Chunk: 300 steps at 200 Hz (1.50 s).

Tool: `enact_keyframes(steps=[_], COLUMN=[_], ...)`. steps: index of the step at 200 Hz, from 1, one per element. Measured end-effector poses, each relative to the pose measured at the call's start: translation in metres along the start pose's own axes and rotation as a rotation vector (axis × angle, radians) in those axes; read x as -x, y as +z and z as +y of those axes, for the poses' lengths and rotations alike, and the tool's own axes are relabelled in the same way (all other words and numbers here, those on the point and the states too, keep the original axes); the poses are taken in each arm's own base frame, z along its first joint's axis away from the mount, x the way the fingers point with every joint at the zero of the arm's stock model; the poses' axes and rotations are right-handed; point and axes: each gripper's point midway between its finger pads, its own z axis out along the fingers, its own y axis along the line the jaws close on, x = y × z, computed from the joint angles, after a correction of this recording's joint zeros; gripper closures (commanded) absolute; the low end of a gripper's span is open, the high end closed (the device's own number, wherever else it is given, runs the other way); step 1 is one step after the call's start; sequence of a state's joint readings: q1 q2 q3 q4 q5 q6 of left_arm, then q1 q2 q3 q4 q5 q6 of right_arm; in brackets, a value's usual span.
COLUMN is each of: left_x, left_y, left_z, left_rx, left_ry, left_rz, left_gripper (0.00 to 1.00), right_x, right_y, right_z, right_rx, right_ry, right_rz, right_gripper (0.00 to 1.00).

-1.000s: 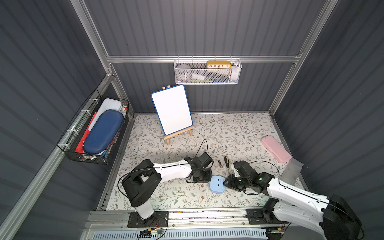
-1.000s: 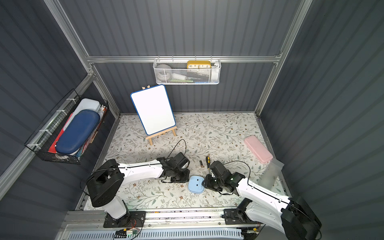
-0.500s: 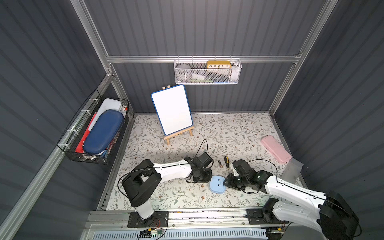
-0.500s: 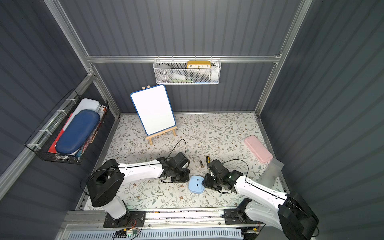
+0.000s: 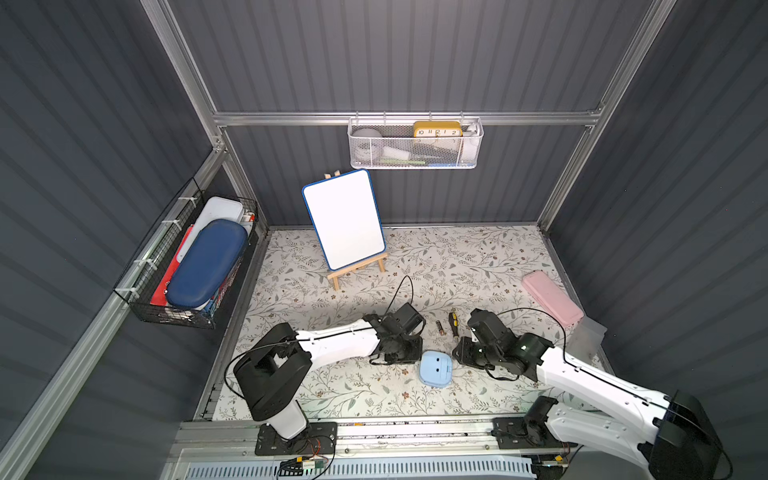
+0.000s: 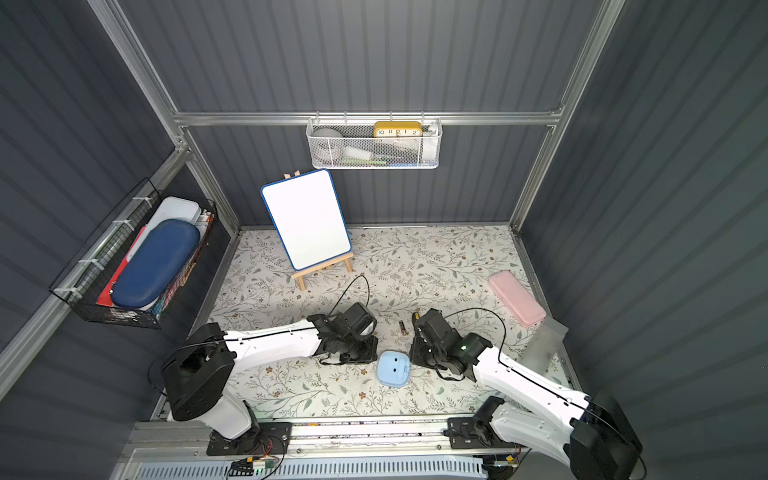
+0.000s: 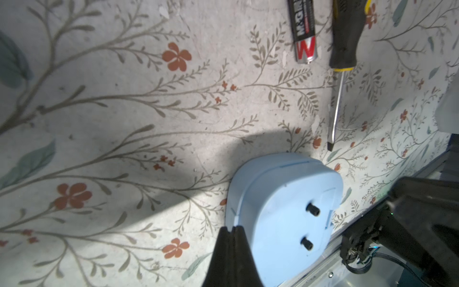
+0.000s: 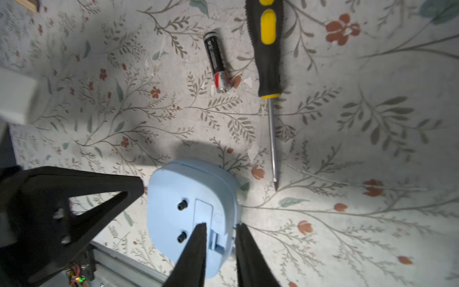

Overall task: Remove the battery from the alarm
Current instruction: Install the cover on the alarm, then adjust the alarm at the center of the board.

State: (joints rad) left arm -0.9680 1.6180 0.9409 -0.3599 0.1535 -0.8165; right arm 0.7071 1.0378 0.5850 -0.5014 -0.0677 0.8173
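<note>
The light-blue alarm (image 5: pixel 435 368) (image 6: pixel 394 368) lies dial-down on the flowered mat, its plain back with two black knobs facing up (image 7: pixel 285 211) (image 8: pixel 173 198). Behind it the battery (image 5: pixel 439 328) (image 7: pixel 303 32) (image 8: pixel 217 62), a dark cell, lies loose on the mat beside a black-and-yellow screwdriver (image 5: pixel 454 324) (image 8: pixel 267 49). My left gripper (image 5: pixel 419 356) (image 7: pixel 231 228) is shut and empty, its tip at the alarm's left edge. My right gripper (image 5: pixel 456 357) (image 8: pixel 221 224) has its jaws a little apart, raised just to the right of the alarm, clear of its edge. Contact on the left is unclear.
A whiteboard on a wooden easel (image 5: pixel 343 220) stands at the back. A pink case (image 5: pixel 550 297) and a translucent container (image 5: pixel 586 336) lie at the right. A wire basket (image 5: pixel 415 158) with a yellow clock hangs on the back wall. A black basket (image 5: pixel 187 266) hangs left.
My right arm has shifted slightly beside the alarm. The left arm, the alarm, the battery and the screwdriver have stayed where they were.
</note>
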Motion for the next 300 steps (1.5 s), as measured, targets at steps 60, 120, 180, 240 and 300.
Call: enact_keyframes(steps=[60, 120, 180, 240, 300], left_x=[-0.058, -0.094, -0.089, -0.063, -0.014], left_y=[-0.011, 0.009, 0.031, 0.029, 0.006], left_z=[0.008, -0.016, -0.012, -0.012, -0.002], left_rx=[-0.079, -0.173, -0.145, -0.117, -0.126], left_ry=[0.012, 0.005, -0.094, -0.185, -0.258], left_rz=[0.103, 0.224, 0.221, 0.128, -0.017], left_gripper=[1.00, 1.00, 1.00, 1.00, 1.00], right_x=[0.022, 0.027, 0.021, 0.009, 0.007], right_y=[0.015, 0.055, 0.060, 0.064, 0.053], right_z=[0.005, 0.021, 0.026, 0.012, 0.008], right_rx=[-0.079, -0.079, -0.048, -0.069, -0.074], right_ry=[-0.054, -0.117, -0.138, -0.127, -0.126], right_rz=[0.026, 0.120, 0.157, 0.185, 0.166], right_gripper=[0.92, 0.90, 0.90, 0.89, 0.71])
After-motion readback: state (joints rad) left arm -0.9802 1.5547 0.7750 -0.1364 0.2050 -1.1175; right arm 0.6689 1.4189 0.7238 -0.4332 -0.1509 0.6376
